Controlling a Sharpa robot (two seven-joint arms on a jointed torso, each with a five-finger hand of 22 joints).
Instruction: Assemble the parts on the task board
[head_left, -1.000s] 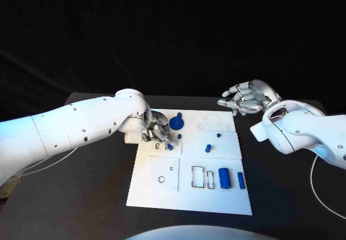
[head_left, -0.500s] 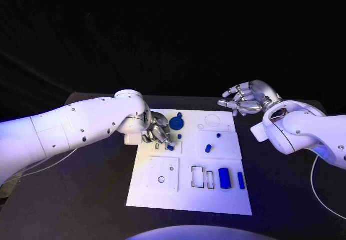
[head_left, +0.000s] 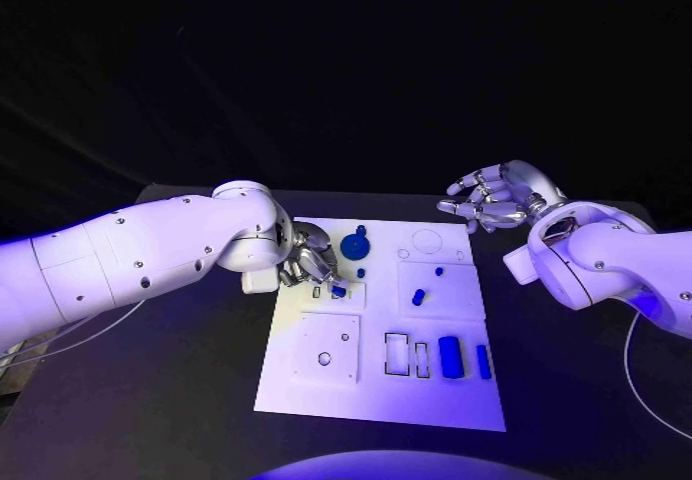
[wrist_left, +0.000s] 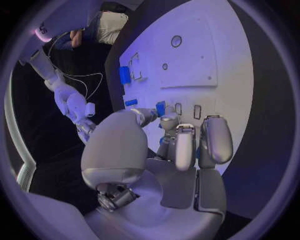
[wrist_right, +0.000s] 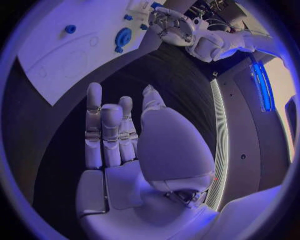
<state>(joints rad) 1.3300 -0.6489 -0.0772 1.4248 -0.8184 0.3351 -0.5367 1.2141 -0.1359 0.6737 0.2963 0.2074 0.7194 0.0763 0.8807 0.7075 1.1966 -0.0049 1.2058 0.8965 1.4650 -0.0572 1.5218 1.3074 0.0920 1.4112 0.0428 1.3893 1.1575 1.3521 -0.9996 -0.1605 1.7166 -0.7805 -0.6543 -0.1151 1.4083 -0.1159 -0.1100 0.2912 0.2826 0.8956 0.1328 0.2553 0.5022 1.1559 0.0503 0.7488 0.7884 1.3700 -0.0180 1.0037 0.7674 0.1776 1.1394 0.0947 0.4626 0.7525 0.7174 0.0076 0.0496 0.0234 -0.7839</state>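
Note:
The white task board (head_left: 378, 385) lies mid-table. My left hand (head_left: 310, 264) is over its near-left upper area, fingertips on a small blue part (head_left: 338, 291) beside two little slots. In the left wrist view, thumb and finger of the left hand (wrist_left: 169, 160) pinch that small blue part (wrist_left: 160, 107) above the board (wrist_left: 187, 55). My right hand (head_left: 498, 200) hovers above the table past the board's far right corner, fingers loosely spread and holding nothing; the right wrist view shows the right hand (wrist_right: 125, 150) bare too.
On the board lie a round blue part (head_left: 355, 242), a tiny blue piece (head_left: 361, 272), a blue peg (head_left: 418, 296), another small piece (head_left: 436, 270), a blue cylinder (head_left: 450, 357) and a blue bar (head_left: 483, 361). Black table (head_left: 173, 400) surrounds the board.
My left arm has drawn slightly back toward the left, the hand staying on the small blue part. The right hand has not moved.

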